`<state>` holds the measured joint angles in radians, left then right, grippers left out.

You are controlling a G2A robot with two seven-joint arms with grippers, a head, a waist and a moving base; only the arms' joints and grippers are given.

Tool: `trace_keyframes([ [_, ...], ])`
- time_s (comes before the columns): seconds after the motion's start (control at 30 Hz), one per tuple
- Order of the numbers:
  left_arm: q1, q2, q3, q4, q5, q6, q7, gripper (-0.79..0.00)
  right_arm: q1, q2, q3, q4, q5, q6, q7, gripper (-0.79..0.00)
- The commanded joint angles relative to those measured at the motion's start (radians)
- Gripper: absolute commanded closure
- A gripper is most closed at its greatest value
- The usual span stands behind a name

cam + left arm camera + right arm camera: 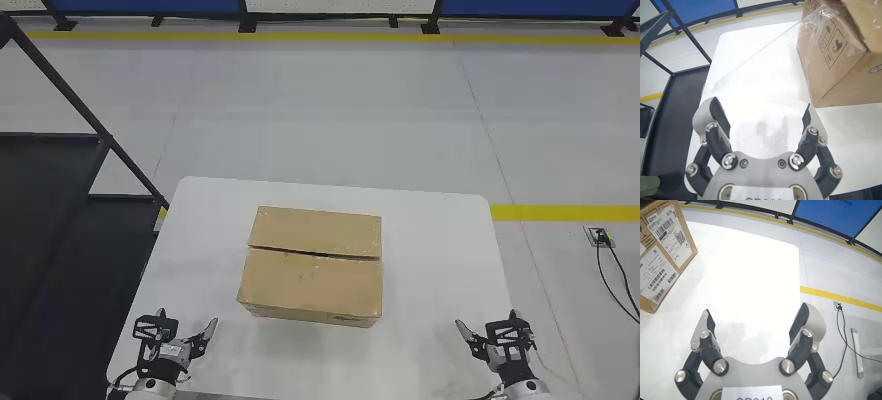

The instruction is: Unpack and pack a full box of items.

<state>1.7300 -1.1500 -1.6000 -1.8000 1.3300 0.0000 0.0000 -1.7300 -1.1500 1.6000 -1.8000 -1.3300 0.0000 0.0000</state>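
Box [312, 265] is sitting on table [440, 260], flaps shut, contents hidden. Left gripper [176, 332] and right gripper [492, 335] are hovering at near corners, jaws apart, both empty.

— What do we have around us?
— We see a white desk [430, 250] with rounded corners, standing on a pale grey floor [330, 110]. A black metal rack [60, 230] stands just beside it.
— And farther off?
— We see yellow lines [565, 212] on the floor and blue panels [150, 5] at the far edge. A floor socket [598, 236] has a black cable [612, 278] plugged in.
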Motion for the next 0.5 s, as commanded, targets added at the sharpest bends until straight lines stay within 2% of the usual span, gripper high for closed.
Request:
trace_keyframes([
  [0.0, 0.000, 0.000, 0.000, 0.000, 0.000, 0.000, 0.000, -0.784, 0.000, 0.000, 0.000, 0.000, 0.000, 0.000, 0.000, -0.784],
  [0.27, -0.001, -0.001, 0.002, 0.001, -0.011, -0.010, 0.001, -0.785, 0.002, 0.000, -0.002, -0.010, -0.004, -0.008, -0.006, -0.785],
  [0.33, -0.007, -0.003, -0.006, 0.004, -0.046, -0.008, 0.015, -0.785, -0.001, 0.001, -0.002, -0.038, -0.011, -0.042, -0.014, -0.785],
  [0.47, -0.023, -0.005, -0.047, -0.015, -0.175, -0.060, 0.017, -0.785, -0.008, 0.004, 0.001, -0.142, -0.002, -0.114, 0.025, -0.785],
])
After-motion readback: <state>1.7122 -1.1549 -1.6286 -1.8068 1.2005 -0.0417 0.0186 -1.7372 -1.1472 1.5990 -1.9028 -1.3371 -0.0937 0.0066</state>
